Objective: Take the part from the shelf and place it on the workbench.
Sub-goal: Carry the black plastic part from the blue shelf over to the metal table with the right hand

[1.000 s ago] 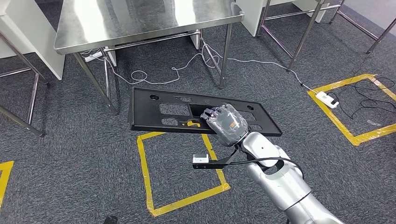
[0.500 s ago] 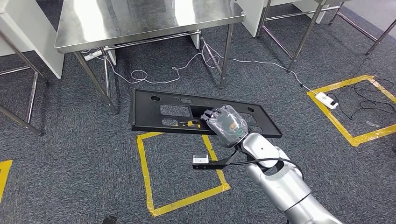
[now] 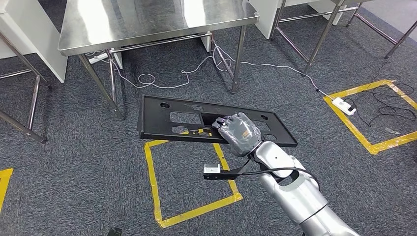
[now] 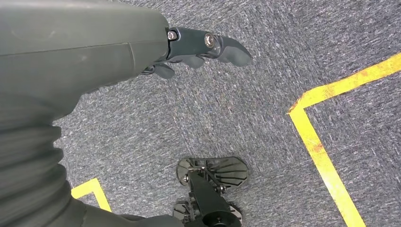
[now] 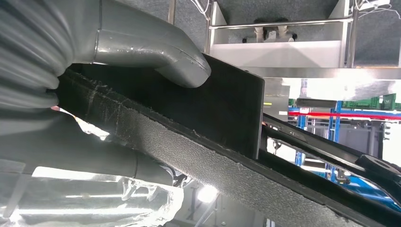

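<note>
Now we carry the part [image 3: 196,119] | right hand [image 3: 239,132] clamped on it | left hand [image 4: 198,45] empty, fingers apart | workbench [image 3: 147,22] not reached yet.

The part [image 3: 177,120] looks like matt black plastic, with a grainy, rough-trimmed edge in the right wrist view. The workbench [image 3: 147,22] is brushed, reflective steel. The floor [image 3: 74,167] is coarse grey carpet with glossy yellow tape [image 3: 152,182], possibly vinyl.

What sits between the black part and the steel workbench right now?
In the head view, grey carpet with a looping white cable separates the black part, held by the right hand, from the workbench; nothing stands there.
</note>
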